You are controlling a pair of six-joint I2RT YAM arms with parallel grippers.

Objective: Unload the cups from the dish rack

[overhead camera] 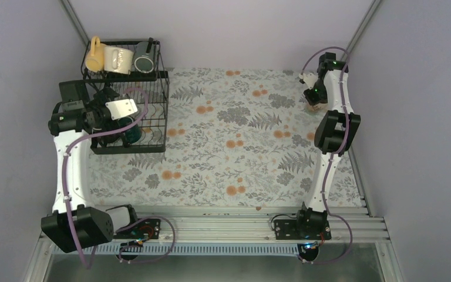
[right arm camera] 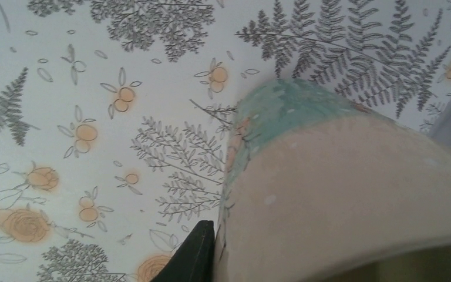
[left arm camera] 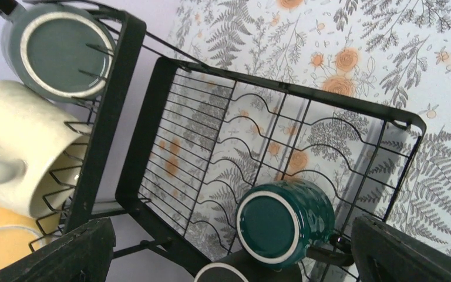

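The black wire dish rack stands at the far left. Its upper shelf holds a yellow cup, a cream lettered cup and a dark grey cup. A dark green cup lies in the lower tray against a black cup. My left gripper hovers open above those two, touching nothing. At the far right my right gripper is shut on the wall of a beige cup; one black finger presses its outside. Whether its base touches the cloth I cannot tell.
A floral cloth covers the table between the rack and the right arm. Grey walls close in on both sides, the right one close by the beige cup. The arm bases sit on a metal rail at the near edge.
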